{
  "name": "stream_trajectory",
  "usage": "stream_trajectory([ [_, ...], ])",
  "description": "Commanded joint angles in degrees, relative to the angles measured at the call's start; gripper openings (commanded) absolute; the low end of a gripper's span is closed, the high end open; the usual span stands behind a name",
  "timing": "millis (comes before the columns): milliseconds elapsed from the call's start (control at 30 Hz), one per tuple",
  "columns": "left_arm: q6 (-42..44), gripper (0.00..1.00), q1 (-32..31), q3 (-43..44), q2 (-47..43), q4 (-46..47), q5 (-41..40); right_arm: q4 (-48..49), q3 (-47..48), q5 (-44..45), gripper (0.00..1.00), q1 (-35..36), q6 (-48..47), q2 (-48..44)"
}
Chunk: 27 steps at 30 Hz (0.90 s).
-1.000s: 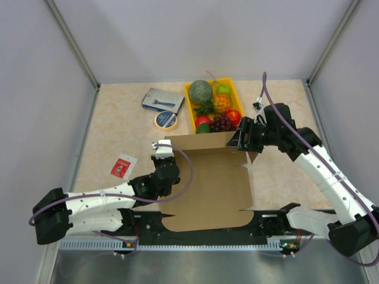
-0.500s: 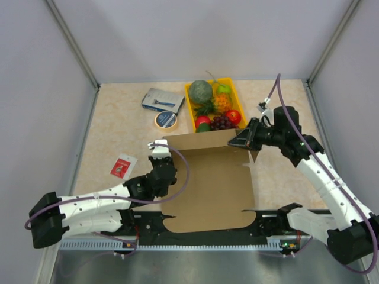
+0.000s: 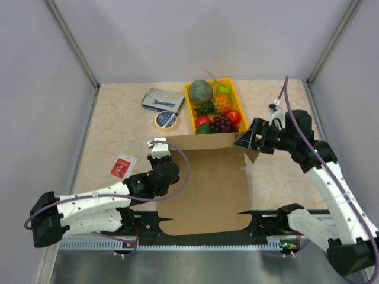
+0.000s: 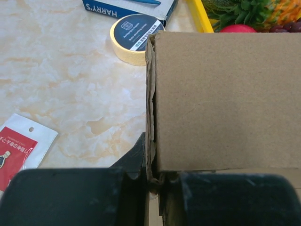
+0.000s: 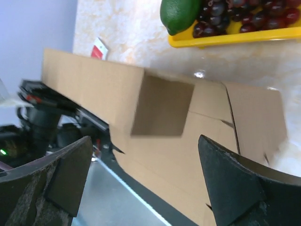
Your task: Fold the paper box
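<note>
The paper box [image 3: 207,192] lies as a brown cardboard sheet in the middle of the table, its far flap [image 3: 201,142] standing up. My left gripper [image 3: 158,152] is at the flap's left end, shut on the folded cardboard edge [image 4: 151,141]. In the left wrist view the cardboard panel [image 4: 225,99] fills the right side. My right gripper [image 3: 246,141] hovers at the flap's right end, open and holding nothing. In the right wrist view its fingers [image 5: 56,179] stand wide apart, with the box [image 5: 160,141] between and beyond them.
A yellow fruit tray [image 3: 188,99] stands just behind the box, its rim [image 5: 225,38] close to the right gripper. A tape roll [image 3: 166,120] and a blue-grey packet [image 3: 162,99] lie at the back left. A red sachet [image 3: 122,165] lies left of the left arm.
My right gripper has let go of the flap's right corner, opened wide and drawn back to the right. The left gripper stays shut on the cardboard's left edge.
</note>
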Motion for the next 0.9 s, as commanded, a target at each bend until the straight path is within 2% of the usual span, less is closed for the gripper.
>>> stream_trajectory([
  [0,-9.0,0.00,0.4,7.7,0.9,-8.5,-2.9,-7.9,0.3,9.0,0.92,1.2,-12.4,-11.8],
  [67,-10.6,0.00,0.7,10.4,1.6,-12.6,-2.0,-6.7,-2.4,12.3,0.90,3.7,-12.7,-15.0],
  [133,-11.7,0.00,0.8,12.1,1.8,-15.1,-1.3,-4.6,-5.8,16.1,0.82,4.9,-11.9,-17.4],
  [167,-12.2,0.00,0.8,13.4,1.6,-17.1,-1.2,-3.3,-7.0,16.8,0.70,5.7,-11.8,-17.7],
  [233,-12.2,0.00,1.0,14.2,0.6,-18.1,-0.4,0.0,-9.6,20.0,0.54,6.8,-11.3,-17.0],
  [267,-11.8,0.00,1.0,14.7,0.2,-18.5,-0.1,0.6,-10.0,21.9,0.42,7.5,-11.2,-16.6],
  [300,-11.8,0.00,1.0,15.5,-0.7,-19.4,0.0,0.9,-10.1,26.3,0.41,8.4,-11.1,-16.3],
  [333,-12.0,0.00,1.1,16.1,-1.1,-20.3,0.1,1.8,-10.2,27.3,0.41,8.5,-11.1,-15.3],
  [467,-12.3,0.00,1.4,17.2,-2.9,-21.7,1.5,4.1,-10.2,30.1,0.59,8.6,-10.9,-12.4],
  [600,-13.2,0.00,1.4,17.2,-4.4,-21.6,2.6,8.6,-11.6,30.5,0.58,8.6,-9.5,-10.5],
  [667,-13.6,0.00,1.5,17.5,-4.4,-21.6,3.5,11.0,-13.5,30.5,0.52,8.5,-8.8,-11.2],
  [733,-13.7,0.00,1.5,17.9,-4.3,-21.5,3.8,12.9,-13.9,31.1,0.52,8.5,-8.3,-11.7],
  [867,-13.8,0.00,1.7,18.7,-4.3,-22.6,4.2,8.1,-13.2,39.7,0.66,8.5,-7.5,-13.1],
])
